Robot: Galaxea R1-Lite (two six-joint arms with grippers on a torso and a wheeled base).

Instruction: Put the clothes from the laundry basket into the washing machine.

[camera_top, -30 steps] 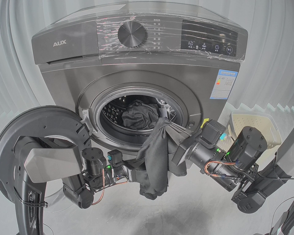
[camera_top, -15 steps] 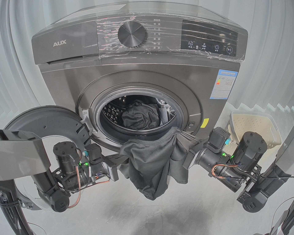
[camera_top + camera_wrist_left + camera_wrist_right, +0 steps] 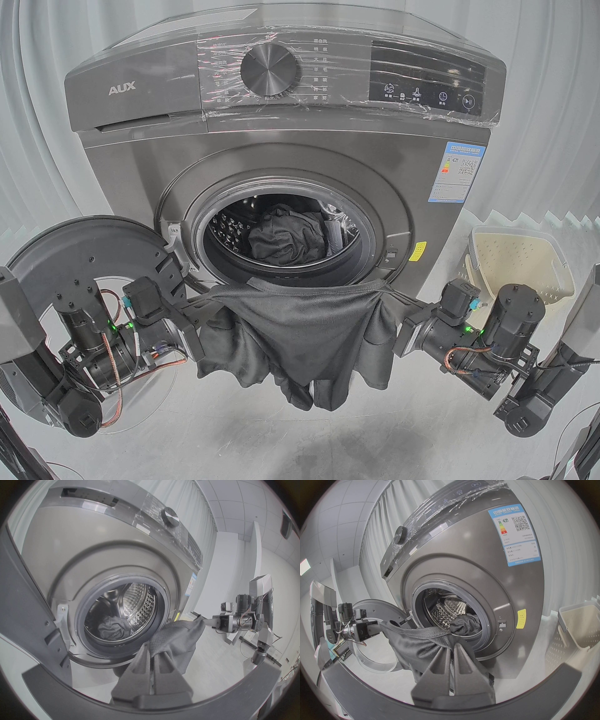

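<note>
While left tool (image 3: 152,651) and right tool (image 3: 452,649) pinch its ends, dark garment (image 3: 306,325) stretched between them

Standing before the washing machine (image 3: 137,162), the head camera looks from above and in front, facing forward and down at the drum mouth (image 3: 199,237), near enough to take in both the control panel and the floor below.

The left wrist camera sits low at the machine's left, by the open door (image 3: 81,250), just behind the left hand (image 3: 152,650), looking up and across the drum mouth.

The right wrist camera sits low at the machine's right, just behind the right hand (image 3: 452,650), facing the drum mouth and door.

All three views share the drum mouth and the dark garment (image 3: 300,325) stretched before it. Each wrist view also catches the opposite hand farther off.
</note>
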